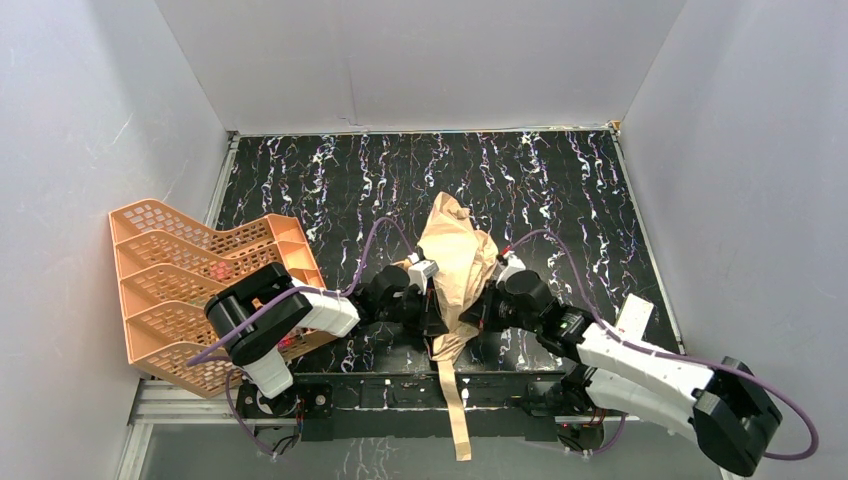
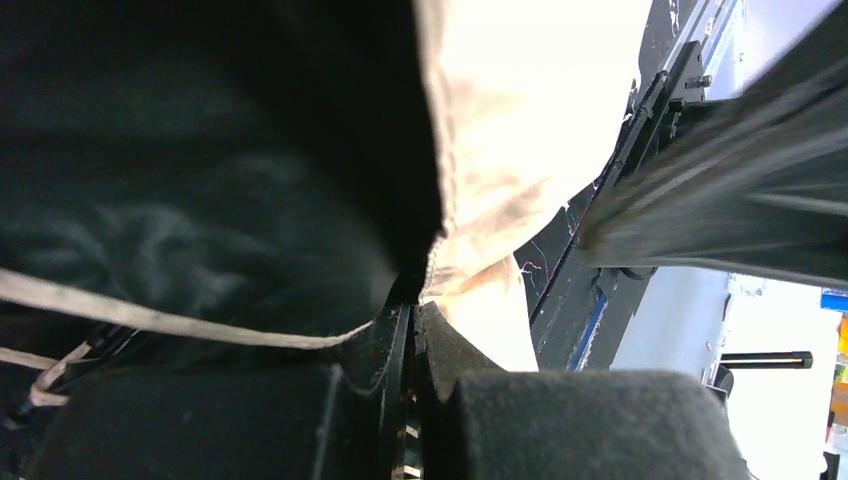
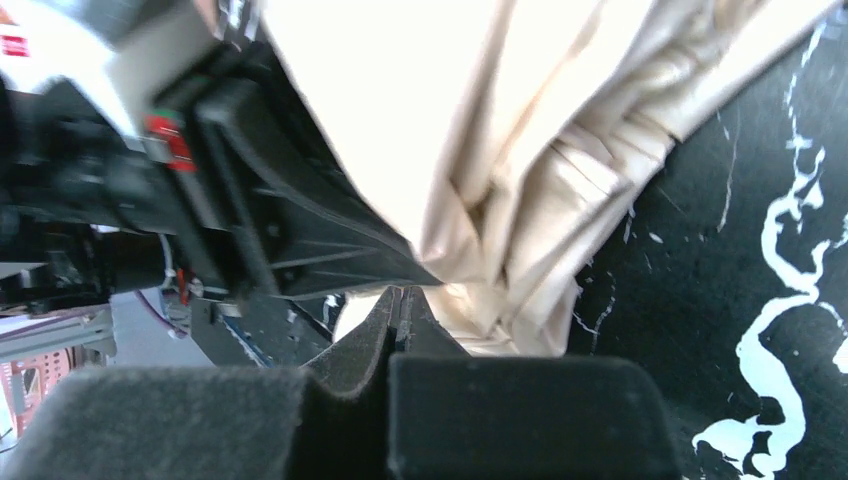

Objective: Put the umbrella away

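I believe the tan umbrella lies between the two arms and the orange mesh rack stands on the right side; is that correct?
Not quite: the top view shows the orange mesh rack on the left side. The umbrella does lie between the left arm and the right arm.
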Available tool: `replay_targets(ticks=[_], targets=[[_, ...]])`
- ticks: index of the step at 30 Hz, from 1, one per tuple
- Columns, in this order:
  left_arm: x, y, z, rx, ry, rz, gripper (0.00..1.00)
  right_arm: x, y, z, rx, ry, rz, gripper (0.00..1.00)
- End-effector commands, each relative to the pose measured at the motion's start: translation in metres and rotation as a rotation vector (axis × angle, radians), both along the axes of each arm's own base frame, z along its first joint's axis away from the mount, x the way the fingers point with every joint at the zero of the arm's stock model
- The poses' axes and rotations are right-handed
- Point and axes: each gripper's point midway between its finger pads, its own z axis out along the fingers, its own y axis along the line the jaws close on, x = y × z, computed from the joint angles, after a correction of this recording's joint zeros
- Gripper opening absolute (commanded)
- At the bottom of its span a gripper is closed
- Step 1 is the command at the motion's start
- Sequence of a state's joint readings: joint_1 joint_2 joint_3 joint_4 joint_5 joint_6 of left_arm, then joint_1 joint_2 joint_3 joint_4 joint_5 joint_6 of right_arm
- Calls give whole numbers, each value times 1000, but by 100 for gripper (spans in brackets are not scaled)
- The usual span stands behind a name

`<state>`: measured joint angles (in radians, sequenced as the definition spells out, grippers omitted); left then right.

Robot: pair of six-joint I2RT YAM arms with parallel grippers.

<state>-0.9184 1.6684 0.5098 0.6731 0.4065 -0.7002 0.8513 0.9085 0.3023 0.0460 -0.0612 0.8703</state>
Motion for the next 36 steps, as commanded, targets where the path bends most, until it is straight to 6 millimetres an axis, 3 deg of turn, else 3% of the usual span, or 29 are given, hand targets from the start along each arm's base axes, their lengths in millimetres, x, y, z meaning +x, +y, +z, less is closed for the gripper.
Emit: replay_targets(ticks=[1,6,12,16,20,27,33,36], targets=[[-10,19,-29,98,24,9,0,20,4,54,45,-145,-31,1],[-12,24,-35,120,26,16,0,41,16,89,66,-230,-41,0],[-15,27,-39,136,25,11,0,70,43,96,66,-236,-13,0],[-16,30,-41,146,20,10,0,87,45,86,55,-216,-42,0],[-18,31,-42,152,17,9,0,92,43,65,53,-179,-39,0],[-20,31,-41,155,8,4,0,58,35,-2,11,-45,54,0],[-17,29,-27,136,-29,9,21,31,23,-36,13,41,64,0],[-14,28,-13,123,-56,16,39,25,16,-48,-12,60,60,0]])
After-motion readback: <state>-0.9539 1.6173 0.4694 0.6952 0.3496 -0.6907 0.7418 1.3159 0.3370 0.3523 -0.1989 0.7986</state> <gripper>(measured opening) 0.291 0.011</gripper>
